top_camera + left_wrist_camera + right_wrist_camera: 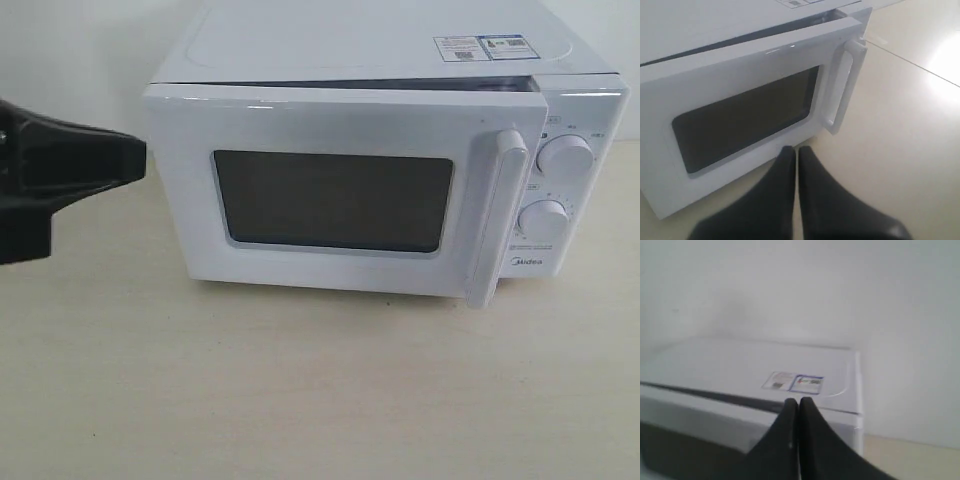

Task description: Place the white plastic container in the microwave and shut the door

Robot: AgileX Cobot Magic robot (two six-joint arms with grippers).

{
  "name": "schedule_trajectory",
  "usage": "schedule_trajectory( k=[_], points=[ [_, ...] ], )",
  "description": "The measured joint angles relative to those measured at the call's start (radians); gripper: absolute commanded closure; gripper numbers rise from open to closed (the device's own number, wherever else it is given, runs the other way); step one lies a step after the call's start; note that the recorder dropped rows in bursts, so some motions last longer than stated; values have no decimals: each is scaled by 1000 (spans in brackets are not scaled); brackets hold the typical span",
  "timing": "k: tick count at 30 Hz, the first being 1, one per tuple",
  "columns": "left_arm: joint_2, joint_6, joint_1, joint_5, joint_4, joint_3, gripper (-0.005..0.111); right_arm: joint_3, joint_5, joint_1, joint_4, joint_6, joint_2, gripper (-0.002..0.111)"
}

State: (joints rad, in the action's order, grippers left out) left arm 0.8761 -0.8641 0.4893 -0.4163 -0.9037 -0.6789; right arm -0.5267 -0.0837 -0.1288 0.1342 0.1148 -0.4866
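The white microwave (pixel 390 60) stands at the back of the table, with two round dials (pixel 567 158) on its right side. Its door (pixel 330 200), with a dark window and white bar handle (pixel 500 215), stands slightly ajar; a dark gap runs along its top. The white plastic container is out of view. My left gripper (pixel 135 160) is shut and empty, left of the door's hinge side; in the left wrist view the gripper (pixel 797 152) points at the door's (pixel 745 110) lower edge. My right gripper (pixel 799 402) is shut and empty, raised near the microwave's top (pixel 755 365).
The beige table (pixel 300 390) stretches in front of the microwave. A white wall (pixel 800 285) rises behind it. Stickers (pixel 480 47) lie on the microwave's top at the right rear.
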Motion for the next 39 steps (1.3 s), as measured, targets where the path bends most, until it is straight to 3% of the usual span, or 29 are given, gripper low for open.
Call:
schedule_trajectory(
  k=[5, 7, 10, 15, 22, 27, 39],
  points=[
    [-135, 76, 0, 44, 0, 130, 102, 0, 43, -446, -22, -56, -271, 109],
    [-168, 103, 0, 48, 0, 161, 102, 0, 150, -544, -22, -60, -413, 109],
    [-198, 133, 0, 49, 0, 185, 102, 0, 273, -552, -57, -62, -562, 109],
    [-245, 163, 0, 49, 0, 220, 102, -7, 429, -481, -267, -93, -764, 109],
    [-256, 185, 0, 53, 0, 255, 102, -17, 635, -455, -495, -197, -842, 109],
    [-256, 190, 0, 55, 0, 256, 102, -59, 661, -453, -662, -362, -885, 109],
    [-256, 192, 0, 75, 0, 256, 102, -149, 689, -453, -846, -530, -990, 109]
  ],
)
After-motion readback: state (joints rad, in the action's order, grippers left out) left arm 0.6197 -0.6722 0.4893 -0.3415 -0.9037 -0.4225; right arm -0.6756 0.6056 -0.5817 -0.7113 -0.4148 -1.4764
